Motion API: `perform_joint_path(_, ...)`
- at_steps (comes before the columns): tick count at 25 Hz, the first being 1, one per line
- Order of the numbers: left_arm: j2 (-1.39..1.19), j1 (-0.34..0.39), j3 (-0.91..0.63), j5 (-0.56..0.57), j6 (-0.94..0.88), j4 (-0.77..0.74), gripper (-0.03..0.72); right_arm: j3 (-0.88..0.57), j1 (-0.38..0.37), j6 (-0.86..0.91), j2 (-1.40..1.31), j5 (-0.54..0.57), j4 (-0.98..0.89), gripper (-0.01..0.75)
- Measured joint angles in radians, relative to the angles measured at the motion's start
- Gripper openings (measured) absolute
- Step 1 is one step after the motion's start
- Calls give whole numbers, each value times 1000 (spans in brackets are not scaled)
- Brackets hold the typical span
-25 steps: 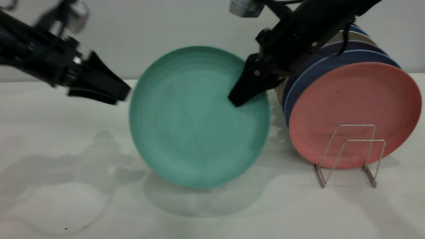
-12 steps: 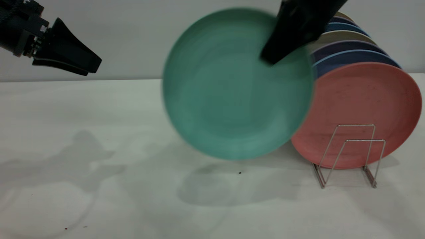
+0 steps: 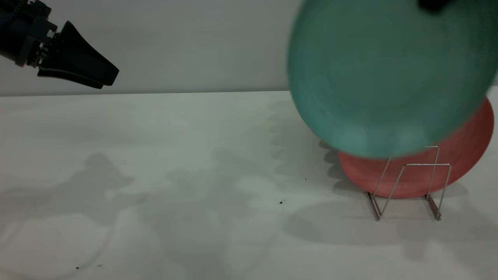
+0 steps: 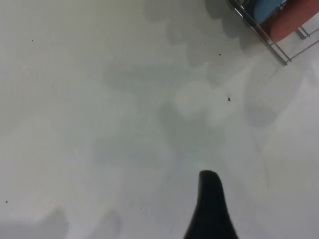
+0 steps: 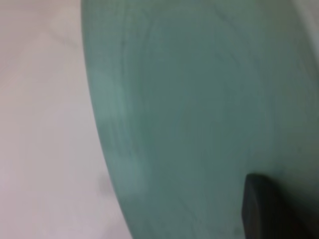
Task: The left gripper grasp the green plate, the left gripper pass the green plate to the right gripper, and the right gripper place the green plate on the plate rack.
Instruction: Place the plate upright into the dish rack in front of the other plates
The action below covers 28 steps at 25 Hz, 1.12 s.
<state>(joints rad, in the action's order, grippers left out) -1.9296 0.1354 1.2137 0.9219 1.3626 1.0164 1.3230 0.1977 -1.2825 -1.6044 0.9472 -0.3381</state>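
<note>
The green plate (image 3: 389,77) hangs upright in the air at the upper right, in front of and above the plate rack (image 3: 408,182). It fills the right wrist view (image 5: 199,99). My right gripper (image 3: 432,4) is shut on the plate's top rim, mostly out of frame; one of its fingers (image 5: 264,209) lies against the plate's face. My left gripper (image 3: 111,79) is open and empty at the far upper left, well away from the plate. One of its fingers (image 4: 212,204) shows above bare table.
A salmon-pink plate (image 3: 463,155) stands in the rack behind the two front wire loops, partly covered by the green plate. The left wrist view shows the rack's base (image 4: 259,32), the pink plate (image 4: 294,22) and a blue plate (image 4: 266,7). The white table (image 3: 175,175) spreads to the left.
My right gripper has carried the green plate up and to the right, from the table's middle to above the rack. My left gripper drew back to the upper left, then stayed still.
</note>
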Motion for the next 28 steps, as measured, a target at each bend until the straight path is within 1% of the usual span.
perform_joint_path(4,0,0,0,0,0,0,580,-171,-41,-16,-9,-218,2,102)
perform_joint_path(5,0,0,0,0,0,0,580,-191,-45,-25,-9,-251,2,102)
perform_joint_path(6,0,0,0,0,0,0,580,-197,-46,-34,-9,-262,0,102)
perform_joint_path(12,0,0,0,-9,1,0,580,-200,-47,-79,-9,-272,-15,102)
perform_joint_path(19,0,0,0,-11,1,0,580,-200,-50,-197,-2,-272,-15,102)
perform_joint_path(28,0,0,0,-13,1,0,580,-201,-76,-212,71,-271,-25,102)
